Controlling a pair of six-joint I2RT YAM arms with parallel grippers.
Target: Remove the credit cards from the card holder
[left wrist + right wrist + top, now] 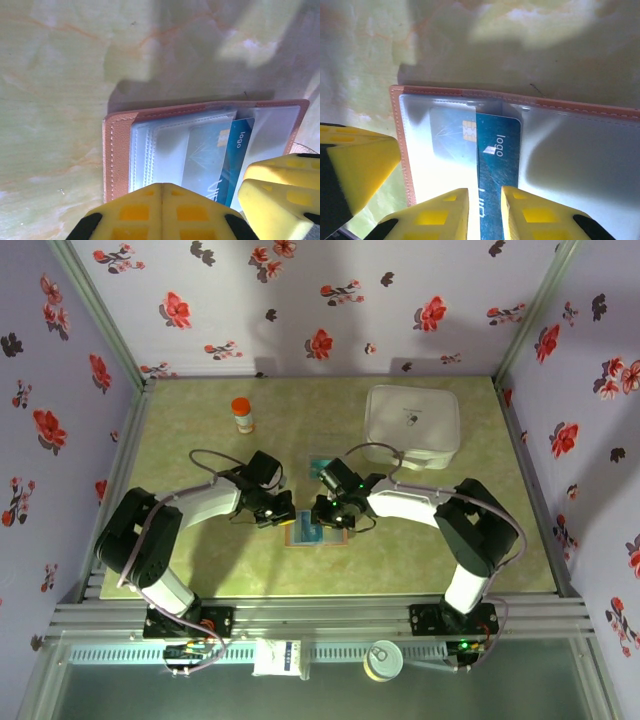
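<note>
From above: shows the card holder [303,536] lying open near the middle of the table [200,570], with the left gripper [283,517] at its left end and the right gripper [322,520] over its middle. Also shows a white lidded container [412,425] well behind on the right and an orange-capped bottle [243,415] behind on the left.

From the left wrist: finds the yellow fingers [135,212] pressed together with no gap and nothing between them, low at the holder's near edge. Shows clear sleeves inside the brown rim and a teal card [240,155] marked "logo" lying aslant over them, reaching toward the other arm's yellow fingers.

From the right wrist: shows the two fingers a narrow way apart, open above the teal card's near end. Places its far end at the holder's middle, beside a pale card [447,135] with a chip tucked under a sleeve. Cannot tell whether that far end sits inside a sleeve.
</note>
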